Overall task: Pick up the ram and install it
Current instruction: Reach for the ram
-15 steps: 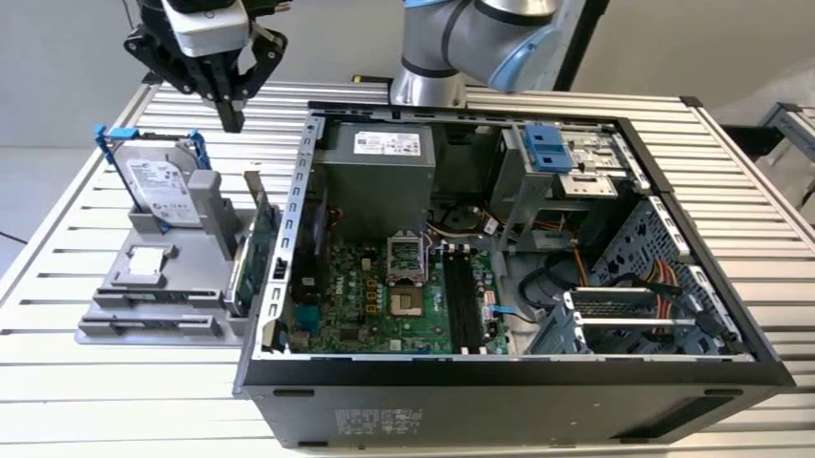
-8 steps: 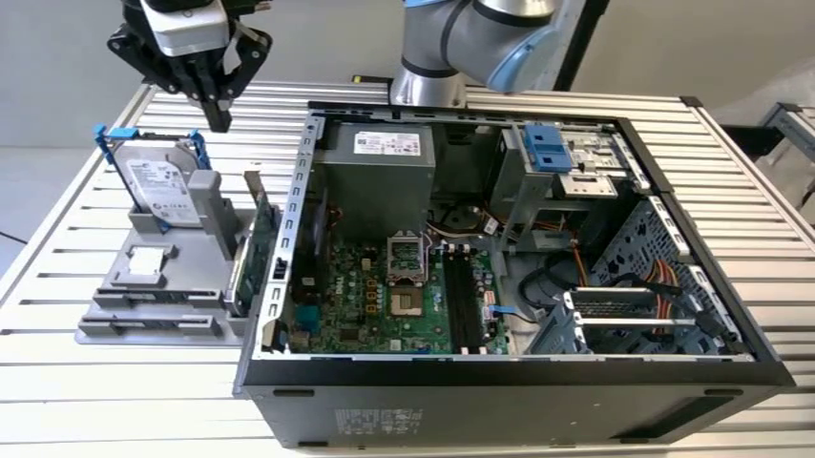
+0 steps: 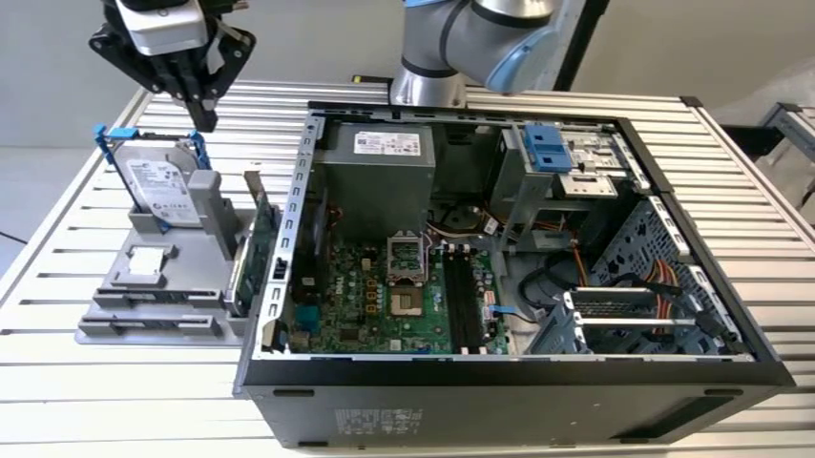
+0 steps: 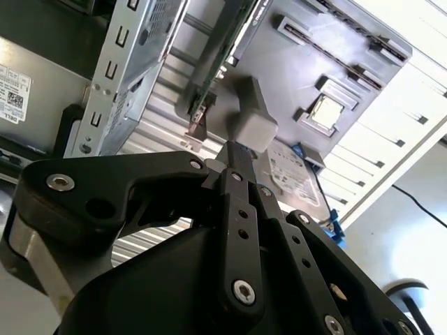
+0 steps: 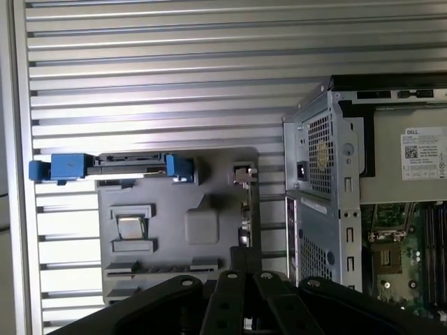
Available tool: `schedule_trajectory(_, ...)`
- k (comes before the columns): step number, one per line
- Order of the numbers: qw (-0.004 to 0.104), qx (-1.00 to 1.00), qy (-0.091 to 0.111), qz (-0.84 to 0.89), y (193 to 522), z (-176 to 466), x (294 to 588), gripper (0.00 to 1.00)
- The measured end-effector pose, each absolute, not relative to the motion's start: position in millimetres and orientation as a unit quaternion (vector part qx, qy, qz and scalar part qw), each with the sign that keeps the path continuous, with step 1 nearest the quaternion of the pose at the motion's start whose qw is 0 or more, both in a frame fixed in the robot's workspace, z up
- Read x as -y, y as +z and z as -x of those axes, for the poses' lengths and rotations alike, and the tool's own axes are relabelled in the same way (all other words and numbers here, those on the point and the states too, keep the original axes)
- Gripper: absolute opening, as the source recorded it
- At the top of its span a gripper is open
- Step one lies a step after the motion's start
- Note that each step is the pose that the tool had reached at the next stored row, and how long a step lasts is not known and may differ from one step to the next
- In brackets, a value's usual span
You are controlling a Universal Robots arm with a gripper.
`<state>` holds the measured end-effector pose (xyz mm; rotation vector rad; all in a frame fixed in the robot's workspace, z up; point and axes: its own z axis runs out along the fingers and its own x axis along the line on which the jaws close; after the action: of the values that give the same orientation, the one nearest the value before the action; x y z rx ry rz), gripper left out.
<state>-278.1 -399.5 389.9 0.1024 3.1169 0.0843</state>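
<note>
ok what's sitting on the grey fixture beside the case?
A hard drive in a blue frame standing upright, green card on edge beside the case, small square chip lying flat. The drive and card cover the fixture behind them from the side, but the view from above shows nothing else there.

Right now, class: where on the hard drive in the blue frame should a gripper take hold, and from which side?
Probably the free top edge, from straight above. The hard drive stands upright, its lower end seated in the grey fixture, so it should lift straight out; its flat faces and thin body suit jaws closing across the thickness.
</note>
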Motion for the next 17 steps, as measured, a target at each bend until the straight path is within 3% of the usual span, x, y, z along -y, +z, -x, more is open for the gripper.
schedule_trajectory(17,0.011,-0.999,0.027,-0.033,389.9,305.9,399.5,0.0)
